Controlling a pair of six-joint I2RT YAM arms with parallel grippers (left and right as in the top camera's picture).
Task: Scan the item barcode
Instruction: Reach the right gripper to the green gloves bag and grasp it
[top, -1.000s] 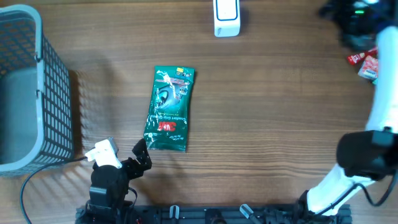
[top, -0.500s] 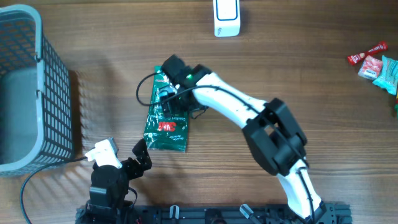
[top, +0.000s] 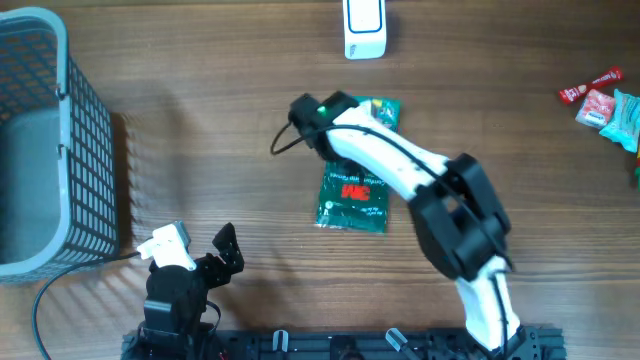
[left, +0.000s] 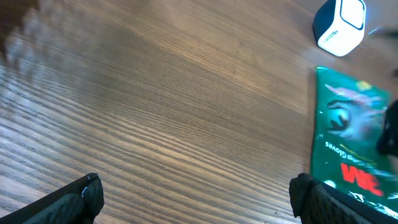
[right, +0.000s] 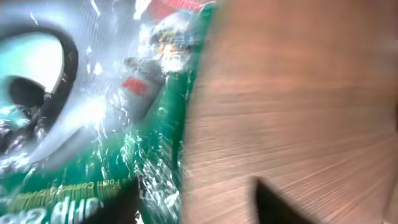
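The item is a green glossy package (top: 352, 200) with red lettering, lying flat at the table's middle, below the white scanner (top: 364, 28). My right arm (top: 440, 200) reaches across it from the lower right. In the blurred right wrist view the right gripper (right: 199, 208) has its jaws apart: one finger (right: 121, 205) over the package (right: 93, 112), the other over bare wood, the package's edge between them. My left gripper (top: 228, 250) rests open at the front left, nothing between its fingers (left: 301, 190). The left wrist view shows the package (left: 351, 137) and scanner (left: 339, 25) far right.
A grey mesh basket (top: 60, 150) stands along the left edge. Several small snack packets (top: 600, 100) lie at the far right edge. A black cable (top: 45, 300) runs by the left arm's base.
The right arm swung in from the far right to the package. The package has shifted rightward by more than its own width. The left arm has not moved.
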